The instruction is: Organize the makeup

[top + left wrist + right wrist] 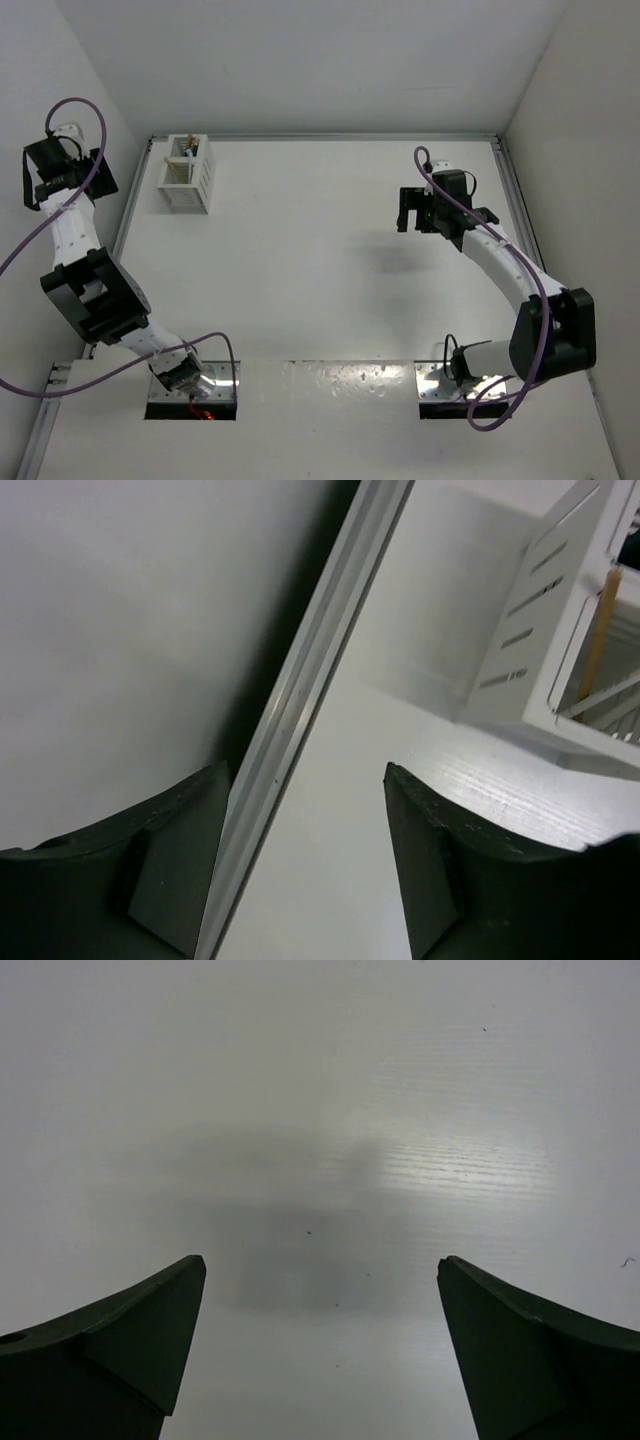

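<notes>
Some of the makeup (190,151) stands upright in the white slatted box (185,173) at the table's far left. In the left wrist view a tan stick (600,630) leans inside the box (545,630). My left gripper (88,170) hovers left of the box, over the table's left edge. Seen from its wrist, the left gripper (305,780) is open with nothing between the fingers. My right gripper (414,210) hangs above bare table at the right. It (322,1265) is wide open and holds nothing.
An aluminium rail (310,670) runs along the table's left edge, with the white side wall (120,630) right behind it. Purple cables (85,110) loop off both arms. The right gripper's shadow (395,260) falls on the table below it.
</notes>
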